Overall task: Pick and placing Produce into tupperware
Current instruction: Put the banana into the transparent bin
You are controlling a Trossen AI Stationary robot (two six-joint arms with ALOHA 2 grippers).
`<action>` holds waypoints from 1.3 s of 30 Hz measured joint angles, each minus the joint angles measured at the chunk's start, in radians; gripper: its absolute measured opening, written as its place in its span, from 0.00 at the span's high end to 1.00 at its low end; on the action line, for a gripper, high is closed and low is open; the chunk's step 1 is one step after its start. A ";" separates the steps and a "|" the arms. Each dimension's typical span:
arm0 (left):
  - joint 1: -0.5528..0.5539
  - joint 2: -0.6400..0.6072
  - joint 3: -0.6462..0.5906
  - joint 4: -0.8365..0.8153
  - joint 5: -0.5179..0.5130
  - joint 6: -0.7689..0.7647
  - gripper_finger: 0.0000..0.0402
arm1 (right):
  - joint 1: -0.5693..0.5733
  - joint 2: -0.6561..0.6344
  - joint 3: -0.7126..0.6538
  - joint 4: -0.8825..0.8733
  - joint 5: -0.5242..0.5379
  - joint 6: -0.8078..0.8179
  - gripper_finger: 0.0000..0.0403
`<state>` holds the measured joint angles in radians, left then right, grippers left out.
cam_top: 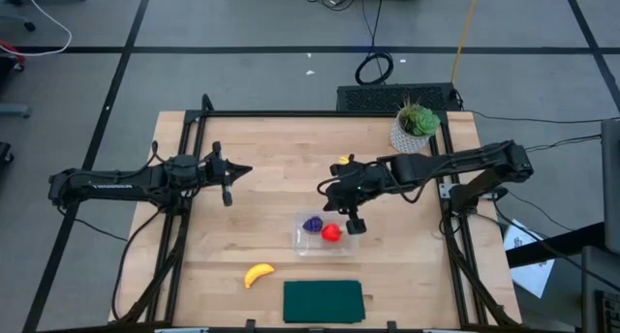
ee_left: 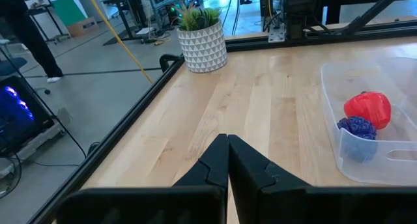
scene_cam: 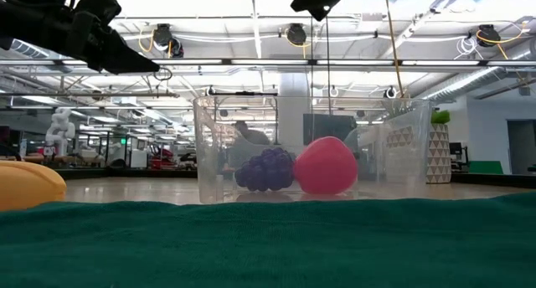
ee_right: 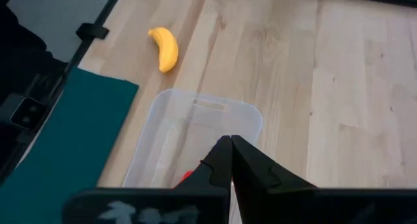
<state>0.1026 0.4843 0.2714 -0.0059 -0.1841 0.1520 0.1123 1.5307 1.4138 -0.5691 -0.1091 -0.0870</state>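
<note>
Yellow banana (cam_top: 259,274) lies at 7 o'clock of tupperware (cam_top: 326,245); prob. light, stiff, slick, so grab mid-curve. Right gripper (cam_top: 355,221) clenched, empty, above tupperware; left gripper (cam_top: 229,186) clenched, idle.

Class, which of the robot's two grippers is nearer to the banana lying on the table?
Right. The right gripper hangs above the tupperware, just across it from the banana. The left gripper sits farther off, toward the table's far left side.

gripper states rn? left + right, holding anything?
Left gripper: shut, empty, out over the left side of the table.
Right gripper: shut, empty, above the clear container.
</note>
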 joint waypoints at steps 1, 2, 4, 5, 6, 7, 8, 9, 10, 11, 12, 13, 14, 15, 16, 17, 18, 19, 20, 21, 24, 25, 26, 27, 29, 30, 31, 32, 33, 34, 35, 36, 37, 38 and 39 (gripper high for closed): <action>0.000 0.000 0.000 0.000 0.000 0.000 0.98 | 0.000 -0.002 0.000 -0.001 0.000 0.000 1.00; 0.000 0.000 0.000 0.000 0.000 0.000 0.98 | 0.000 -0.004 0.000 0.006 0.000 -0.002 1.00; 0.000 0.000 0.000 -0.001 0.000 0.000 0.98 | -0.002 -0.009 0.001 0.007 0.000 -0.005 1.00; 0.000 0.000 0.000 -0.001 0.000 0.000 0.98 | -0.004 -0.015 0.000 -0.002 0.000 -0.005 1.00; 0.000 0.000 0.000 -0.002 0.000 0.000 0.98 | -0.005 -0.020 -0.001 -0.004 0.000 -0.005 1.00; 0.000 0.000 0.000 -0.002 0.000 0.000 0.98 | -0.008 -0.023 0.000 0.004 -0.001 -0.005 1.00; 0.000 0.000 0.000 -0.002 0.000 0.000 0.98 | -0.011 -0.032 0.001 0.009 -0.001 -0.008 1.00; 0.000 0.000 0.000 -0.002 0.000 0.000 0.98 | -0.013 -0.044 0.000 -0.001 0.000 -0.009 1.00; 0.000 0.000 0.000 -0.002 0.000 0.000 0.98 | -0.014 -0.051 0.000 -0.009 0.000 -0.010 1.00; 0.000 0.000 0.000 -0.003 0.000 0.000 0.98 | -0.018 -0.057 0.000 -0.001 0.000 -0.011 1.00; 0.000 0.000 0.000 -0.005 0.000 0.000 0.98 | -0.022 -0.067 0.000 0.005 -0.001 -0.012 1.00; 0.000 0.000 0.000 -0.008 0.000 0.000 0.98 | -0.022 -0.079 0.000 -0.005 0.000 -0.013 1.00; 0.000 0.000 0.000 -0.008 0.000 0.000 0.98 | -0.022 -0.088 -0.001 -0.013 0.000 -0.012 1.00; 0.000 0.000 0.000 -0.008 0.000 0.000 0.98 | -0.023 -0.100 -0.001 -0.005 0.000 -0.012 1.00; 0.000 0.000 0.000 -0.010 0.000 0.000 0.98 | -0.022 -0.115 -0.001 -0.002 -0.001 -0.013 1.00; 0.000 0.001 0.000 -0.010 0.000 0.000 0.98 | -0.022 -0.128 -0.005 -0.002 0.000 -0.013 1.00; 0.000 0.003 0.000 -0.010 0.000 0.000 0.98 | -0.022 -0.143 -0.012 0.007 -0.001 -0.010 1.00; 0.000 0.005 0.000 -0.010 0.000 0.000 0.98 | -0.022 -0.160 -0.024 0.020 -0.001 -0.007 1.00; 0.000 0.006 0.000 -0.010 0.000 0.000 0.98 | -0.023 -0.179 -0.036 0.028 0.000 -0.005 1.00; 0.000 0.009 0.000 -0.010 0.000 0.000 0.98 | -0.027 -0.197 -0.051 0.037 0.000 -0.004 1.00; 0.001 0.016 0.000 -0.008 0.000 0.000 0.98 | -0.041 -0.257 -0.110 0.100 0.000 0.031 1.00; 0.001 0.020 0.000 -0.004 0.000 0.000 0.98 | -0.045 -0.275 -0.134 0.123 0.000 0.043 1.00; 0.001 0.023 0.000 0.002 0.000 0.000 0.98 | -0.050 -0.295 -0.156 0.155 0.000 0.051 1.00; 0.001 0.026 0.000 0.002 0.000 0.000 0.98 | -0.056 -0.317 -0.182 0.180 0.000 0.056 1.00; 0.001 0.034 0.000 0.008 0.000 0.000 0.98 | -0.067 -0.357 -0.235 0.221 -0.011 0.071 1.00; 0.001 0.037 0.000 0.009 0.000 0.000 0.98 | -0.076 -0.379 -0.262 0.254 -0.029 0.080 1.00; 0.001 0.040 0.000 0.007 0.000 0.002 0.98 | -0.084 -0.399 -0.290 0.284 -0.049 0.087 1.00; 0.001 0.045 0.000 0.010 0.000 0.003 0.98 | -0.092 -0.421 -0.321 0.313 -0.069 0.096 1.00; 0.001 0.048 0.000 0.012 -0.001 0.003 0.98 | -0.101 -0.443 -0.350 0.340 -0.082 0.104 1.00; 0.002 0.051 0.000 0.011 -0.001 0.003 0.98 | -0.110 -0.464 -0.378 0.374 -0.085 0.115 1.00; 0.002 0.055 0.000 0.011 -0.003 0.003 0.98 | -0.121 -0.485 -0.403 0.399 -0.088 0.126 1.00; 0.002 0.060 0.000 0.014 -0.005 0.003 0.98 | -0.132 -0.506 -0.425 0.412 -0.094 0.134 1.00; 0.002 0.062 0.000 0.017 -0.006 0.004 0.98 | -0.145 -0.526 -0.447 0.424 -0.102 0.139 1.00; 0.002 0.063 0.000 0.016 -0.009 0.004 0.98 | -0.157 -0.545 -0.464 0.433 -0.104 0.141 1.00; 0.002 0.064 0.000 0.017 -0.009 0.004 0.98 | -0.168 -0.564 -0.480 0.434 -0.104 0.143 1.00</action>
<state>0.1043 0.5487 0.2714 0.0115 -0.1928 0.1562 -0.0559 0.9668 0.9337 -0.1349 -0.2134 0.0563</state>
